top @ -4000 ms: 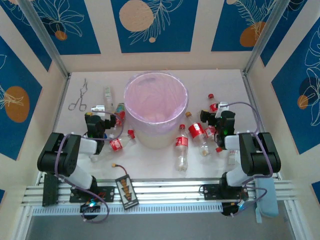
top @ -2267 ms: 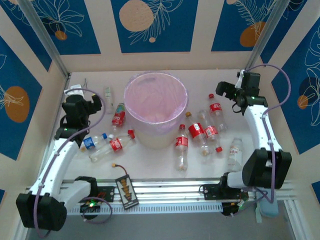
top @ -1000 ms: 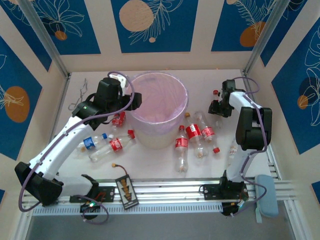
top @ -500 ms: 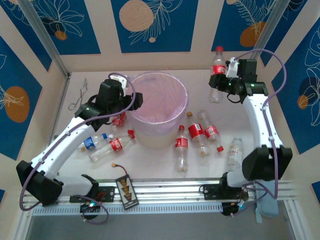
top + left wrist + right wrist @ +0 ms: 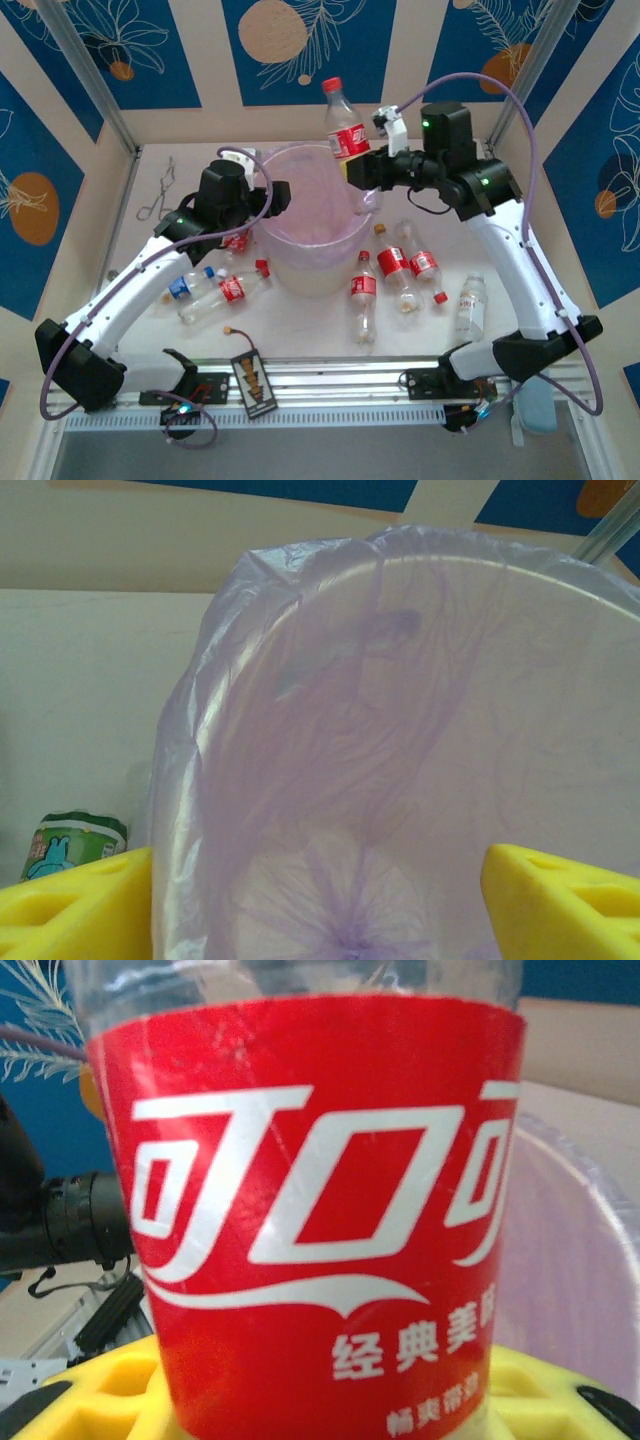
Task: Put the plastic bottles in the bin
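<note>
My right gripper (image 5: 362,168) is shut on a red-labelled bottle (image 5: 345,135), held upright with its red cap on top, over the far right rim of the bin (image 5: 300,265). In the right wrist view the red label (image 5: 320,1210) stands between yellow fingers (image 5: 90,1390). My left gripper (image 5: 272,196) is open beside the bin's left rim, and its yellow fingers (image 5: 75,910) stand wide apart around the lilac bag (image 5: 400,730). A green-labelled bottle (image 5: 70,845) lies to its left. Bottles lie on the table: blue-labelled (image 5: 180,287) and several red (image 5: 232,290) (image 5: 362,290) (image 5: 393,262).
Metal forceps (image 5: 158,190) lie at the far left. A pale-labelled bottle (image 5: 468,305) lies near the right front. A small black device (image 5: 252,378) sits at the front rail. The left arm (image 5: 130,285) crosses over the left bottles.
My right arm has swung left with the red-labelled bottle, from the far right of the table to over the bin's rim. The left arm has risen and moved to the bin's left rim.
</note>
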Motion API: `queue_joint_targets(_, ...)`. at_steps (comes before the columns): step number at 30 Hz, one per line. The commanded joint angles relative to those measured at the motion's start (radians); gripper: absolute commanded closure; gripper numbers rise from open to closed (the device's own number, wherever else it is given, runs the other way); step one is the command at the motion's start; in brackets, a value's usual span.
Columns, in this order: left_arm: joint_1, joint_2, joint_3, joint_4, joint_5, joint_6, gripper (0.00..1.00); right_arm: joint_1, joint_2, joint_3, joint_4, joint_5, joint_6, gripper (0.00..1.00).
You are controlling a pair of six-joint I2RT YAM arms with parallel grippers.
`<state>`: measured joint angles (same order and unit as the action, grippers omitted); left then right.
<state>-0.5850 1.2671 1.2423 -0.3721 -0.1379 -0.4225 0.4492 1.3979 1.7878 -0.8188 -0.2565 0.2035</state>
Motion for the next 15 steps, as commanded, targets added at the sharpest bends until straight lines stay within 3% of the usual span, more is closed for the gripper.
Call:
queue_joint_targets(1, -0.016, 0.008, -0.040, 0.005, 0.000, -0.021, 0.20, 0.036, 0.064, 0.041, -0.065, 0.034, -0.039, 0.56)
queue_joint_targets(15, -0.016, -0.026, -0.070, 0.021, -0.032, -0.041, 0.21, 0.129, 0.245, 0.022, -0.071, 0.095, -0.113, 0.56)
